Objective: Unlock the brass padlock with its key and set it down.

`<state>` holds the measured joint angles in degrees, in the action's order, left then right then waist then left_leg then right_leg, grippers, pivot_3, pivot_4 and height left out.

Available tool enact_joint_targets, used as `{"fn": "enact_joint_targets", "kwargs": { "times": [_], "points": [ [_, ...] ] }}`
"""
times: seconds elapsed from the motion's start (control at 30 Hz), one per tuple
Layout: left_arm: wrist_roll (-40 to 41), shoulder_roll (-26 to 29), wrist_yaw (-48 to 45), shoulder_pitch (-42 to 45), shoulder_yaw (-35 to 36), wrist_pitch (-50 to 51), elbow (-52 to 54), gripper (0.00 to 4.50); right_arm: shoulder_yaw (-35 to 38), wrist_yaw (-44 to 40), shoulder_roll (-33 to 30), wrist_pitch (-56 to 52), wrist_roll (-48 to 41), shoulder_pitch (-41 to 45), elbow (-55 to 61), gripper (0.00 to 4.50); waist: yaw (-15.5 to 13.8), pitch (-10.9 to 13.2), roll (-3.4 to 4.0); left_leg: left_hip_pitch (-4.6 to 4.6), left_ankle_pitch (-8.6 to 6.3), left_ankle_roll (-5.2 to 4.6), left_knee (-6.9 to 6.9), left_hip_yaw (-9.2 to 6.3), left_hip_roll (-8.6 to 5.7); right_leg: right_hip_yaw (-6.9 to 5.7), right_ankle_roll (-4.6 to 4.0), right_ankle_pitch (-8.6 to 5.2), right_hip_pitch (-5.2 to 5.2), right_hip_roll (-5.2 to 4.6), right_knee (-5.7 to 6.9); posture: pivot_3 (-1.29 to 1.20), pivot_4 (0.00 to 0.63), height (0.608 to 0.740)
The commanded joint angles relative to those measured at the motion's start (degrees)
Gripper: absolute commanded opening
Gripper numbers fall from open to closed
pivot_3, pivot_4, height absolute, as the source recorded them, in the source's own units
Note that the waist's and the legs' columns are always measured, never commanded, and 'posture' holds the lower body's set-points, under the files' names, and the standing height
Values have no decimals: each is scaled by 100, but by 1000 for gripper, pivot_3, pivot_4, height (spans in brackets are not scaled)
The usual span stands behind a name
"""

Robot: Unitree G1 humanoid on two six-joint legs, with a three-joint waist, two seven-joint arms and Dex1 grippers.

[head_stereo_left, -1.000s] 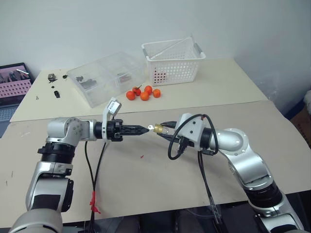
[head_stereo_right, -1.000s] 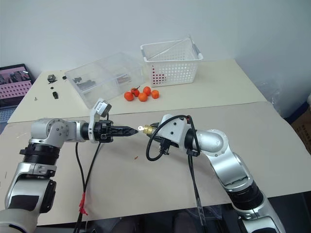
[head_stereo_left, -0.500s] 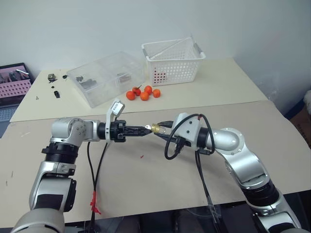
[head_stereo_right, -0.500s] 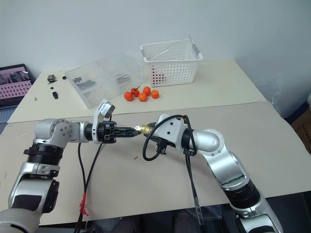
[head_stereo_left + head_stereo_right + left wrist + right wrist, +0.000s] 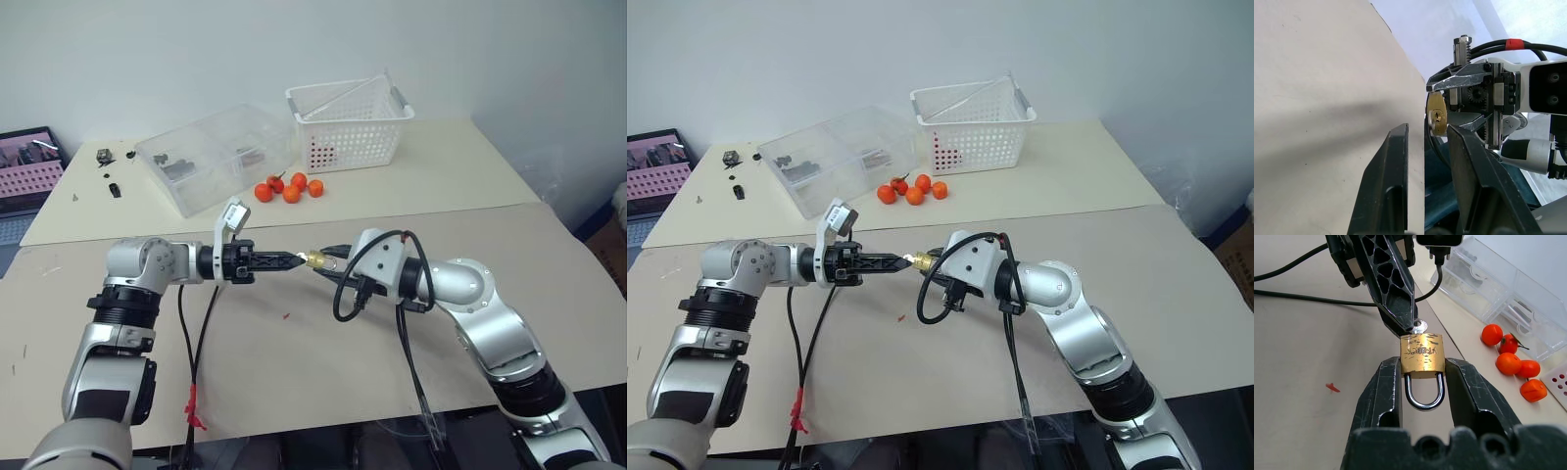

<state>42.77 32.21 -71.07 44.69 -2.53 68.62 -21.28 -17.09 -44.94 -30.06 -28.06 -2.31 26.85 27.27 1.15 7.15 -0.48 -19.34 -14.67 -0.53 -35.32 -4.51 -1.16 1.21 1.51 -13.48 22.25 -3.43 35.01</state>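
My right gripper [image 5: 1422, 366] is shut on the brass padlock [image 5: 1422, 352], clamping the sides of its boxy body above the table. The silver shackle points back toward the wrist. The key [image 5: 1420, 326] sticks out of the padlock's far end, showing its round silver head. My left gripper [image 5: 297, 260] points level at the padlock [image 5: 315, 259] from the left, and its tip meets the key's head. In the left wrist view its fingers [image 5: 1398, 147] stand a narrow gap apart, with the padlock's keyed end [image 5: 1437, 115] just past them.
A clear plastic box [image 5: 211, 157], a white basket [image 5: 348, 125] and several small orange fruits [image 5: 289, 188] sit at the back of the table. Small dark parts [image 5: 108, 162] lie at the back left. A red speck [image 5: 285, 315] lies below the grippers. Black cables hang from both wrists.
The two grippers have drawn slightly closer together, so the left fingertips now overlap the key's head. The padlock stays clamped in the right gripper.
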Motion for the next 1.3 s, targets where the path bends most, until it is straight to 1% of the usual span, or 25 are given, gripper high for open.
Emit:
{"fn": "enact_joint_targets", "kwargs": {
  "times": [0.03,0.37,0.47,0.5,0.53,0.73,0.83,1.0,1.1,1.3],
  "points": [
    [-16,-15,-76,186,98,-138,-26,1280,83,26,-29,117,-24,44,218,912,0,0,0,0,0,0,0,0,0,0,0,0,0,0,0,0,150,740],
    [-37,-57,-111,211,108,-194,-119,1280,78,39,-30,99,-23,74,237,912,-1,0,0,0,0,0,0,0,0,0,0,0,0,0,-1,0,150,740],
    [-1,-69,-168,179,113,-177,-78,485,72,50,-23,87,-10,97,239,912,0,0,0,0,0,0,0,1,0,0,0,0,0,0,0,0,150,740],
    [12,-82,-171,180,127,-164,-84,92,73,51,-24,84,-9,100,242,912,0,0,0,0,0,0,0,0,0,0,0,0,0,0,0,0,150,740],
    [15,-89,-187,183,132,-161,-93,31,72,53,-24,83,-5,103,242,912,-1,0,0,0,0,0,0,1,0,0,0,0,0,0,0,0,150,740],
    [118,-75,-367,148,72,-135,195,31,96,54,-33,61,2,117,259,912,1,0,0,-1,0,0,0,1,0,0,0,0,0,0,-1,0,150,740],
    [30,-32,-443,110,-47,-305,411,31,112,49,-37,33,-14,117,283,912,-1,0,0,-1,0,0,0,0,0,0,0,0,0,0,-1,0,150,740],
    [-465,153,-850,-73,-488,-1233,744,31,132,12,-54,-19,-81,117,303,912,-1,0,0,-1,0,0,0,0,1,0,0,0,0,0,-2,0,150,740],
    [-774,211,-990,-73,-687,-1673,625,31,150,-10,-67,-33,-110,135,299,912,-14,0,0,-1,0,0,0,2,1,0,0,0,0,0,-2,0,150,740],
    [-1438,119,-1060,-40,-879,-2835,290,31,176,-31,-93,-101,-155,167,328,912,-23,0,0,-3,0,0,0,5,0,0,0,0,0,0,-4,0,150,740]
  ]
}}
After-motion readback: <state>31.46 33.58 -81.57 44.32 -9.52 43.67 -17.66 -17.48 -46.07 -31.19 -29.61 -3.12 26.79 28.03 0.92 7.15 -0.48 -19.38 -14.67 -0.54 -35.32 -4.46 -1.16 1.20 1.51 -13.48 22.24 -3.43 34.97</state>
